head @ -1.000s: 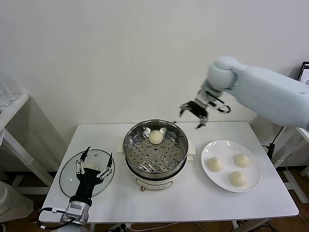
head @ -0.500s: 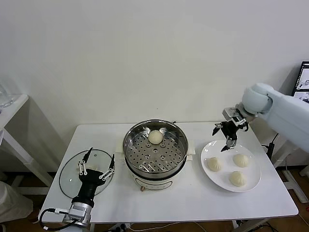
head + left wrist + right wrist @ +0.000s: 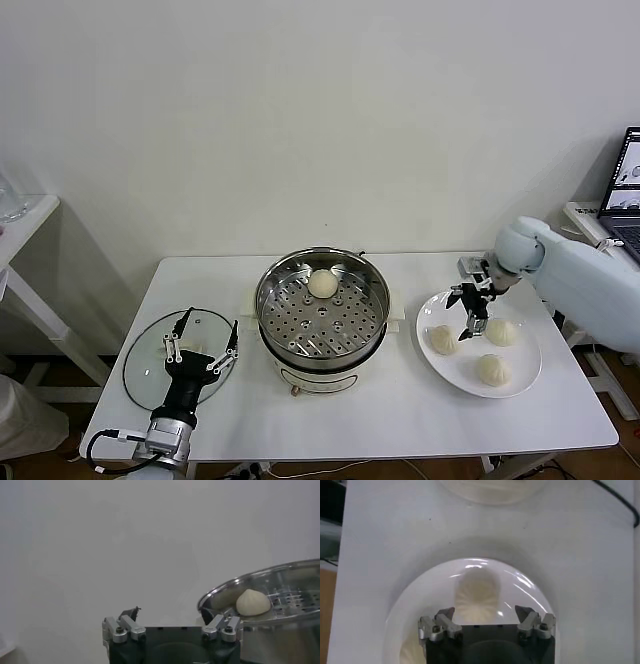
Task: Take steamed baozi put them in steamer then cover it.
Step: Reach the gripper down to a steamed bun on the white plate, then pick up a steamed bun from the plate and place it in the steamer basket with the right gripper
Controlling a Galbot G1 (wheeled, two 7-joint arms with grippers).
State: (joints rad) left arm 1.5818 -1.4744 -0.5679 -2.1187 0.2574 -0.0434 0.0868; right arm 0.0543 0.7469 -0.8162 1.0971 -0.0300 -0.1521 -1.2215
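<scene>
1. Head view: one smooth cream baozi [image 3: 322,284] sits at 12 o'clock inside the shiny steamer [image 3: 290,330]; three more lie on the white plate [image 3: 455,375]. The right gripper [image 3: 472,318] hovers over them, spread wide, empty. The left gripper [image 3: 199,345] hangs spread and empty above the glass lid [image 3: 140,360].
2. Left wrist view: only here the steamer's baozi [image 3: 253,602] shows its pointed top.
3. Right wrist view: pleats show on a plate baozi [image 3: 477,599].

left arm [image 3: 165,432]: lower part cut off by the head view's bottom edge
laptop [image 3: 625,185]: only a sliver shows at the right edge
steamer [image 3: 270,597]: cut off at the left wrist view's edge
plate [image 3: 420,595]: part hidden behind the right gripper [image 3: 487,622]
</scene>
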